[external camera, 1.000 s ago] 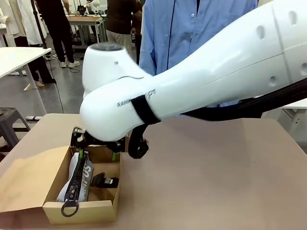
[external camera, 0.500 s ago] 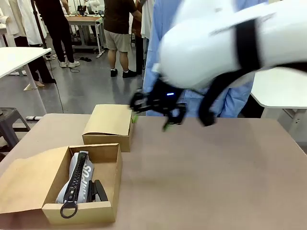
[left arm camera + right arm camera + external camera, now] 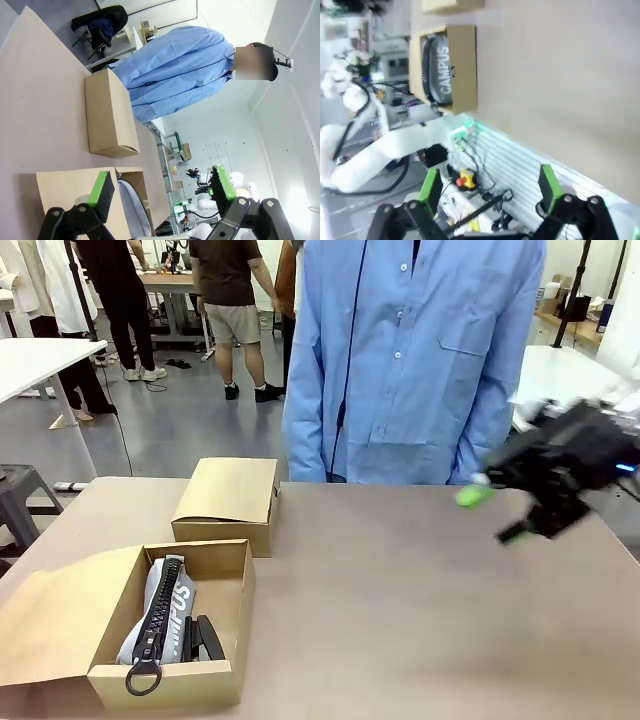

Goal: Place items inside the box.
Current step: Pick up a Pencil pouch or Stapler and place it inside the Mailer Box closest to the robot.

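The word "CAMPUS" is showing in white capitals on the grey pencil pouch (image 3: 441, 75), which is lying inside the open cardboard box (image 3: 467, 70). In the right wrist view the letters are running sideways along the pouch's length. In the front view the same grey pencil pouch (image 3: 183, 602) is showing only part of that print beside its black zip (image 3: 160, 615). An "S" and one more white letter are standing out there, and the rest is not reading clearly.
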